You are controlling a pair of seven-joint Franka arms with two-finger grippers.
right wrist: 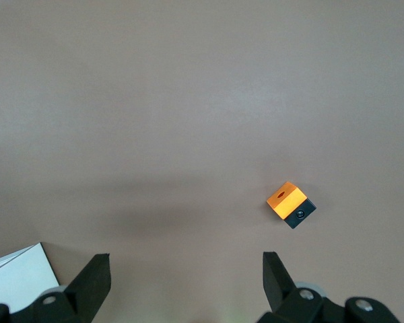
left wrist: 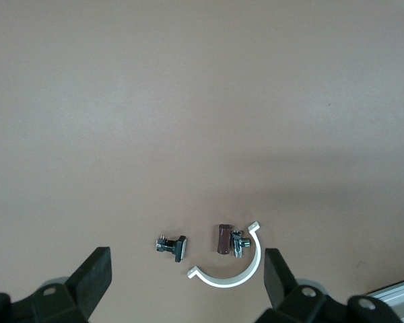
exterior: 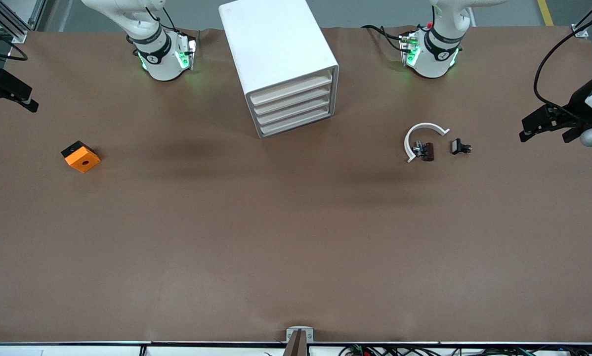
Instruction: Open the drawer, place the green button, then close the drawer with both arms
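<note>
while both arms wait at the ends of the surface (exterior: pixel 296 247), the white cabinet (exterior: pixel 276 49) stands between their bases, its 4 drawers (exterior: pixel 292 106) stacked on the side turned toward the front camera. all 4 cream front strips sit flush with the cabinet; none is pulled out.

the button (exterior: pixel 460 147) lies on the surface toward the left arm's end from the cabinet, slightly nearer to the front camera than the lowest drawer. it appears as a small dark part with silvery pins; its cap colour cannot be told. just beside it, on the cabinet's side, lies a dark brown part (exterior: pixel 427 151) touching a white arc (exterior: pixel 424 129) that curves around it. button and brown part are apart.

the orange cube (exterior: pixel 82 157) with a hole in a side face lies well apart from the cabinet, toward the right arm's end.

the left gripper (left wrist: pixel 186 262) hangs over the surface at the left arm's end, farther from the cabinet than the button; its jaws are spread wide and hold nothing. the right gripper (right wrist: pixel 186 264) hangs over the surface at the right arm's end, farther from the cabinet than the cube; its jaws are likewise spread wide and hold nothing.
</note>
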